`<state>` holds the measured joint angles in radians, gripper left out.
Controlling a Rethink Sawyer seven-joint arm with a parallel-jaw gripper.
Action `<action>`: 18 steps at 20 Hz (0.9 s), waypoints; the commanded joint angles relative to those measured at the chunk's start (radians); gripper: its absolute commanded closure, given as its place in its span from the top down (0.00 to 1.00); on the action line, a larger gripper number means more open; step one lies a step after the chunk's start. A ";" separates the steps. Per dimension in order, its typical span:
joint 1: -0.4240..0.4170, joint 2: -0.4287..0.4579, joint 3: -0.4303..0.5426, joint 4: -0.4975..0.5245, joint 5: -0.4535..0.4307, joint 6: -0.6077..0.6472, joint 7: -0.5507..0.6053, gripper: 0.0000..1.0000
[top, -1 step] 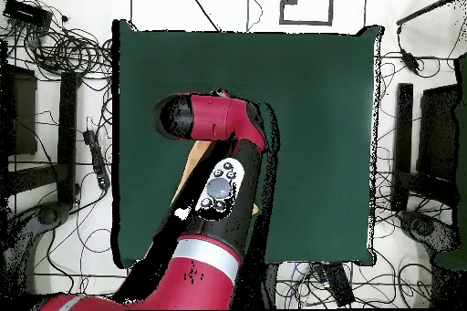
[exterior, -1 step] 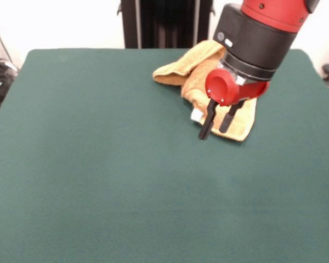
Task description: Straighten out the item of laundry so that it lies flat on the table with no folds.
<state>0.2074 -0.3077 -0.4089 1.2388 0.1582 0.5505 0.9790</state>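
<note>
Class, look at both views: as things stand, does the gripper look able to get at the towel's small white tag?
Probably yes. The open gripper hangs well above the table in front of the white tag at the crumpled towel's edge, and nothing lies between them on the table.

Front camera and overhead camera, both on the table (exterior, -1 step: 98, 192).
</note>
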 commanded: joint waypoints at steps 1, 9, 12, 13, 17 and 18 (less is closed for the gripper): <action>0.038 0.041 0.103 0.139 0.034 -0.085 0.343 1.00; 0.047 0.034 0.101 0.155 0.022 -0.100 0.350 1.00; 0.052 0.042 0.103 0.139 0.015 -0.097 0.338 1.00; 0.058 0.046 0.095 0.130 0.008 -0.089 0.331 1.00; 0.067 0.051 0.086 0.123 0.005 -0.080 0.332 1.00; 0.067 0.052 0.087 0.121 0.006 -0.078 0.332 1.00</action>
<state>0.2227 -0.3043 -0.4089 1.2859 0.1559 0.4834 1.0267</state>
